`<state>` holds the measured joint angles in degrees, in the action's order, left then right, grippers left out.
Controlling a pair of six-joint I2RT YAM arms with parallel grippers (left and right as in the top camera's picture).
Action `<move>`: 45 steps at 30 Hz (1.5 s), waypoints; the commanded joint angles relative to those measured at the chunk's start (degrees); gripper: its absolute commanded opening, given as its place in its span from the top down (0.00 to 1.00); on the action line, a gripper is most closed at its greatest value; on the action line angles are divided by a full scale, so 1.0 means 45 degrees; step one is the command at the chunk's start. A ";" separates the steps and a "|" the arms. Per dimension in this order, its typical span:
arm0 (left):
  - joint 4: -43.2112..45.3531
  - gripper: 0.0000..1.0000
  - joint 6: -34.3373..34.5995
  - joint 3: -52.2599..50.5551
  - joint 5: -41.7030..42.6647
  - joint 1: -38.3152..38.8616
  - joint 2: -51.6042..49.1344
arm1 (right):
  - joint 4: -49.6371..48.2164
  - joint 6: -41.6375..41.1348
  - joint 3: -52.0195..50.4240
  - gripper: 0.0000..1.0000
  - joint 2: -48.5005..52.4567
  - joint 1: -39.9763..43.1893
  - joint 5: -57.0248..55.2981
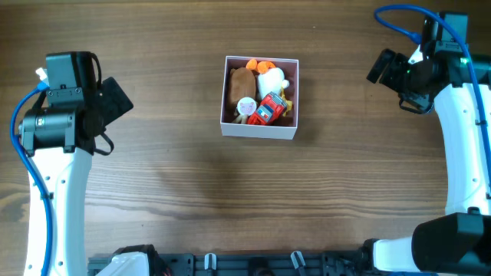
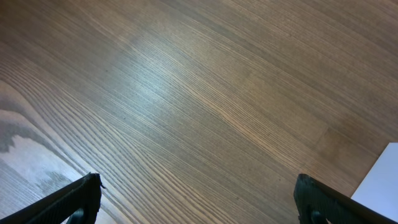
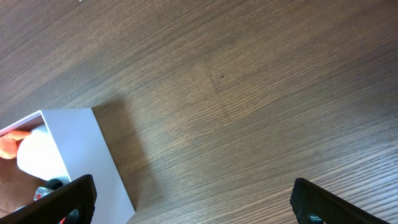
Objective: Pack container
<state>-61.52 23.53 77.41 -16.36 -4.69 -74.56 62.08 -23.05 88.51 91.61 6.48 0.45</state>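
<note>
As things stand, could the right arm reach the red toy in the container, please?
Probably yes: the container has no lid, the red toy lies on top, and nothing stands between it and the right end effector.

Container point(image 1: 259, 130) sits on the table point(image 1: 192, 192), between the two grippers and well apart from both: to the right of the left gripper point(image 1: 115, 98), to the left of the right gripper point(image 1: 381, 67). Toys point(image 1: 257, 92) lie inside it, packed against one another. In the wrist views, a container corner shows near each gripper's inner finger.
</note>
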 commanded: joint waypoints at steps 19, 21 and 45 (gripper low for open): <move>-0.0015 0.00 0.0257 0.0005 0.0160 -0.0083 -0.0053 | -0.1812 0.3570 -0.0869 0.00 -0.5853 -0.1015 -0.1137; -0.0015 0.00 0.0257 0.0005 0.0160 -0.0078 -0.0053 | -0.2657 0.4187 -0.1773 0.00 -0.6781 -0.1010 -0.1132; -0.0015 0.00 0.0257 0.0005 0.0160 -0.0083 -0.0053 | -0.8179 0.5090 -1.5144 0.00 -1.7126 -0.1010 -0.1098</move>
<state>-61.52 23.53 77.36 -16.12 -4.69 -74.67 25.80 -1.13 22.96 18.92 2.13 -3.51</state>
